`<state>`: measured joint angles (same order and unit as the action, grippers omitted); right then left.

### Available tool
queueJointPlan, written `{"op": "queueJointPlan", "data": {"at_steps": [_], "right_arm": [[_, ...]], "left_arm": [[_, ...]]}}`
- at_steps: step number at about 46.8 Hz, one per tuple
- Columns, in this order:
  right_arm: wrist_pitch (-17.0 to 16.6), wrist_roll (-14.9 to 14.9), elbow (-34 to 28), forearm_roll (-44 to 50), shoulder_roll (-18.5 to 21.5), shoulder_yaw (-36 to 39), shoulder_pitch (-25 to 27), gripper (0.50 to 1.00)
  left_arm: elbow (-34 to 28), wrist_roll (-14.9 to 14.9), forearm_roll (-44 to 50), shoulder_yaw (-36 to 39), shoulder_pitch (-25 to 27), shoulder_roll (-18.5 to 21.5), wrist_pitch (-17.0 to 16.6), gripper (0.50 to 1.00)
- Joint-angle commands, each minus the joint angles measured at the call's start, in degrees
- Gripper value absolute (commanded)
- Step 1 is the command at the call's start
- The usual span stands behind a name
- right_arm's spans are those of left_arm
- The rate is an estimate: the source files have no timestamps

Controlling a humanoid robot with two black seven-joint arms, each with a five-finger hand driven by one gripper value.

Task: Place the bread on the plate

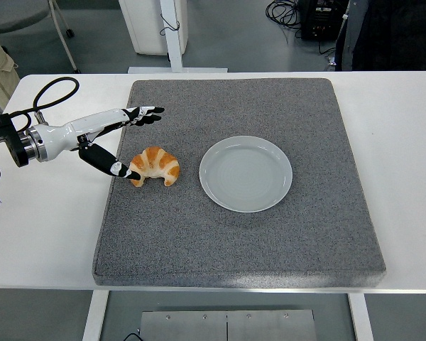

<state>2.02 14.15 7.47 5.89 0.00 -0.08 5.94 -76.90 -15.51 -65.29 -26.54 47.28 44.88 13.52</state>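
A golden croissant (156, 165) lies on the left part of the grey mat (241, 234). Just to its right sits an empty pale plate (246, 173). My left hand (131, 138) reaches in from the left edge with its fingers spread wide. The fingers (145, 116) stretch out behind the croissant, and the thumb tip hovers above the croissant's left end. Nothing is held in the hand. The right arm is out of view.
The grey mat covers most of the white table (50, 227). A black cable (53, 89) loops over the table behind my left wrist. Table legs, chair legs and cables stand on the floor beyond the far edge.
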Motion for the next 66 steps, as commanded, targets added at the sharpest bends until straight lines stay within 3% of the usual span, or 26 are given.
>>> {"op": "queueJointPlan", "data": {"at_steps": [1,8,20,31,38,47,66], "right_arm": [[0.0,0.0,0.0,0.0,0.0,0.08,0.03,1.0],[0.0,0.0,0.0,0.0,0.0,-0.01,-0.05,1.0],[0.0,0.0,0.0,0.0,0.0,-0.01,0.03,1.0],[0.0,0.0,0.0,0.0,0.0,0.08,-0.05,1.0],[0.0,0.0,0.0,0.0,0.0,-0.01,0.03,1.0],[0.0,0.0,0.0,0.0,0.0,-0.01,0.03,1.0],[0.0,0.0,0.0,0.0,0.0,-0.01,0.03,1.0]], "left_arm": [[0.08,0.3,-0.28,0.26,-0.78,-0.23,0.01,0.995],[0.25,0.21,-0.01,1.58,-0.96,-0.23,-0.08,0.992],[1.04,0.21,-2.03,1.75,-1.66,-0.84,-3.5,0.974],[2.63,0.21,-6.34,1.75,-2.1,-2.6,-8.51,0.972],[4.47,0.21,-8.8,1.84,-4.21,-4.36,-14.13,0.972],[7.55,0.13,-11.62,5.26,-3.95,-7.52,-16.77,0.971],[8.08,-0.22,-10.91,5.71,-3.86,-9.1,-18.97,0.972]]}}
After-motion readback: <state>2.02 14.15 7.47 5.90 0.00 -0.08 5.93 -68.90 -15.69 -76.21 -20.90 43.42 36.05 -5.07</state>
